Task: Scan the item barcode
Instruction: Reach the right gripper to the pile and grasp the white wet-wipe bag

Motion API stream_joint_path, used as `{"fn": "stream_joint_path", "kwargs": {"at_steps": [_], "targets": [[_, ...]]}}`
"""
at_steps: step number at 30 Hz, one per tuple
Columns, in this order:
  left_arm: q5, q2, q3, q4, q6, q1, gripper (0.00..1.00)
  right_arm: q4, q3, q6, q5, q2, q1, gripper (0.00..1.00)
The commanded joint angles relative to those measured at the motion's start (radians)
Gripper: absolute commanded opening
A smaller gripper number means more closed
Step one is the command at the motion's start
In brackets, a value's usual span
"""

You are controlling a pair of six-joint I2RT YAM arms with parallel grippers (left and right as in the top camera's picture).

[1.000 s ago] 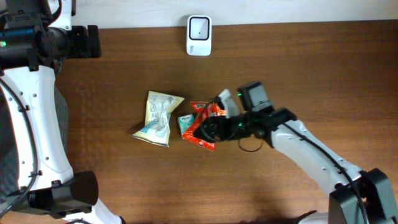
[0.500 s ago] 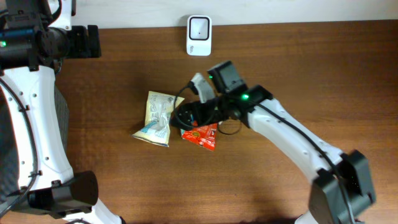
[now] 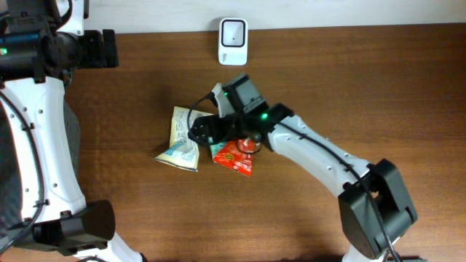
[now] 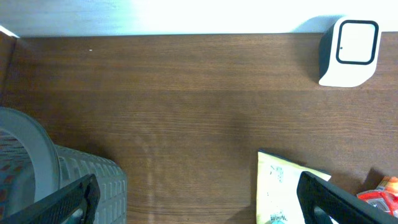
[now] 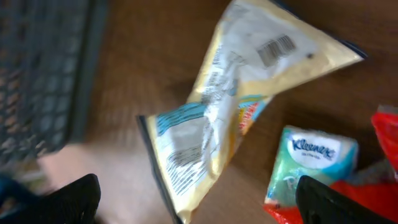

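Under the right gripper (image 5: 196, 196), jaws spread wide and empty, lies a crinkled bag with two neighbours crowding it.
Nearest the fingers, the yellow snack bag (image 5: 236, 106) lies flat and twisted on the table (image 3: 131, 189), mid-table, its barcode (image 5: 277, 50) facing up at the far corner. It looks like the item to scan. Such a thin, slack bag may slide out of a shallow pinch or fold so that the code creases. A grip taken near that corner would hide the bars. Just beside it sits the tissue pack (image 5: 311, 162), then the red packet (image 5: 388, 137); a wide closing could drag either along. Farther off, the scanner (image 3: 233, 31) waits at the table's back edge, so a bag carried code-up might never face its window. The left gripper (image 4: 199, 190) hangs apart and empty, well away.
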Motion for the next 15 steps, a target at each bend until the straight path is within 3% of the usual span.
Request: {"fn": "stream_joint_path", "kwargs": {"at_steps": [1, 6, 10, 13, 15], "targets": [[0.01, 0.003, -0.003, -0.002, 0.013, 0.002, 0.99, 0.043, 0.024, 0.207, 0.173, 0.052, 0.051, 0.99], [0.01, 0.003, -0.003, -0.002, 0.013, 0.002, 0.99, 0.16, 0.024, 0.345, 0.068, 0.164, 0.054, 1.0], [0.01, 0.003, -0.003, -0.002, 0.013, 0.002, 0.99, 0.259, 0.024, 0.356, -0.011, 0.235, 0.055, 0.99], [0.011, 0.003, -0.003, -0.002, 0.013, 0.002, 0.99, 0.28, 0.026, 0.404, -0.015, 0.299, 0.056, 0.95], [0.01, 0.003, -0.003, -0.002, 0.013, 0.002, 0.99, 0.286, 0.026, 0.422, -0.038, 0.343, 0.06, 0.87]]}}
